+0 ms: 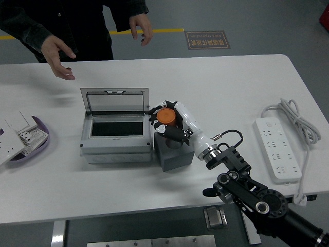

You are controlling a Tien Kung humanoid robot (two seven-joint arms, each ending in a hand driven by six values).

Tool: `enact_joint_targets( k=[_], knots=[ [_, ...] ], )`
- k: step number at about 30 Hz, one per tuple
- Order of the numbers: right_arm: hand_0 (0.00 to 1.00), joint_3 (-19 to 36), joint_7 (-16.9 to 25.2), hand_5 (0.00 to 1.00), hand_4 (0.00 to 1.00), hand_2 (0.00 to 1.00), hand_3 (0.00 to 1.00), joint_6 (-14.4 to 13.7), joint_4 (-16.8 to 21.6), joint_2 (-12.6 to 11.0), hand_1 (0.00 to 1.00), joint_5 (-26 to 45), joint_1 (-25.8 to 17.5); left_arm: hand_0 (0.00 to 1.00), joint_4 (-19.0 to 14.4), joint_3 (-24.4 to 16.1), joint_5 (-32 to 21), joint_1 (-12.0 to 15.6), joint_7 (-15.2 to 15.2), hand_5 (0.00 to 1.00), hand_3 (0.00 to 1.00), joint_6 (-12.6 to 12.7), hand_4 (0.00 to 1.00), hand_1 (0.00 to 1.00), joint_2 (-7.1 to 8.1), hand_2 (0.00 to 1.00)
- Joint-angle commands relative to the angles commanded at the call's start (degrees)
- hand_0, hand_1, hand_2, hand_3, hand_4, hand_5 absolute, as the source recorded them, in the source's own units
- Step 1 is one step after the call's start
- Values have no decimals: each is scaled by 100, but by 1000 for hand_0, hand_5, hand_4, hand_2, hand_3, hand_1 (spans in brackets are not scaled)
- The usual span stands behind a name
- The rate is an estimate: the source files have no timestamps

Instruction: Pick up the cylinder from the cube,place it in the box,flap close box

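My right hand (167, 122) is shut on the orange cylinder (165, 116) and holds it just above the dark grey cube (173, 152), by the box's right edge. The grey box (117, 133) stands left of the cube with its clear lid flap (115, 101) raised at the back and its dark inside open. My left arm is out of view.
A person stands at the far left side with both hands (58, 56) hovering over the table's far edge. A purple tray (35, 138) with white switch plates lies at the left edge. A white power strip (276, 148) with its cable lies at the right.
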Motion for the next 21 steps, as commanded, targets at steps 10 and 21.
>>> enact_joint_targets(
  k=[10,21],
  knots=[
    [195,-762,-935,2,2,328,255,176,351,136,312,-1243,707,604,-14,-55,76,5,44,184,606,-3,671,602,-12,562],
    [98,-959,-2533,2,2,346,269,1026,427,391,271,-3405,1483,604,-28,-127,186,-13,92,184,605,-20,671,603,-2,561]
  ],
)
